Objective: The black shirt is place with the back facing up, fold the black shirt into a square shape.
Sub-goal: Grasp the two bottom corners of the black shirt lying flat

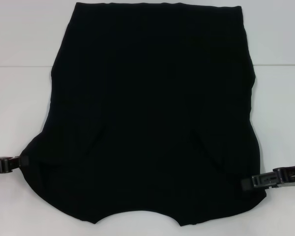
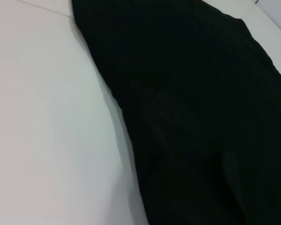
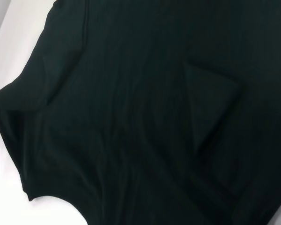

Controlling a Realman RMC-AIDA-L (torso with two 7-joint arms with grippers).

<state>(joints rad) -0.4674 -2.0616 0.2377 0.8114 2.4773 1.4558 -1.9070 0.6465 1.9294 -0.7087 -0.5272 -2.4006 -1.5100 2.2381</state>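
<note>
The black shirt (image 1: 152, 113) lies spread flat on the white table, with its curved neckline toward the near edge and its straight hem at the far side. Both sleeves look folded inward over the body, leaving creases near the lower corners. My left gripper (image 1: 23, 162) lies low at the shirt's left edge near the shoulder, its tip touching the fabric. My right gripper (image 1: 246, 184) lies low on the opposite side, its tip over the shirt's right shoulder area. The left wrist view shows the black shirt (image 2: 192, 117) beside bare table. The black shirt (image 3: 145, 117) nearly fills the right wrist view.
The white table (image 1: 19, 98) extends to the left and right of the shirt. A seam line runs across the table at about a third of the way down on both sides.
</note>
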